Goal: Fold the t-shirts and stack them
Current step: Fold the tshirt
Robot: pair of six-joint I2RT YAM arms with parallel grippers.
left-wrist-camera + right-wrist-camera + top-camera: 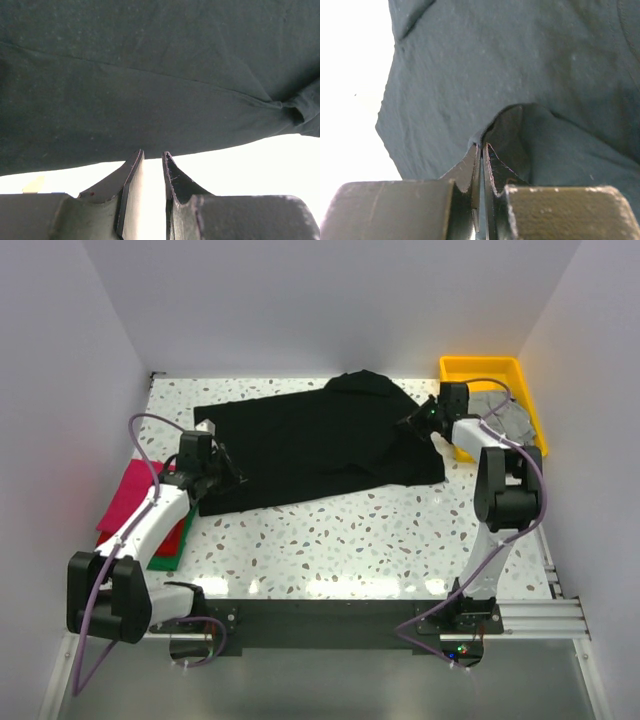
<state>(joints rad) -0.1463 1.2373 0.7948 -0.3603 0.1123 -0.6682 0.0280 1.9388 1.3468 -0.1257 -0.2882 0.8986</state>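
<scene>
Black t-shirt [310,445]: lying spread flat across the middle of the table [350,530], with a raised bunch of cloth at its far right end.
Right gripper [481,147]: jaws are pinching shut on a lifted fold at the shirt's right edge.
Left gripper [153,155]: hovering over the left part of the shirt with the jaws a narrow slit apart; no cloth is clearly showing between them.
Step in hand: this looks like straightening the black shirt with the right gripper before the first fold.
Doing it well: the right fingers should be drawing the edge outward until the cloth is smooth. After that, they should be letting go gently, so the cloth is lying flat.
Risk: a pinch at the very tips is likely to be slipping once the right side is pulling.
Other shirts: the magenta shirt [128,495] and red shirt are lying in the green tray at the left, under the left arm. The grey shirt [505,415] is resting in the yellow tray [480,367].
</scene>
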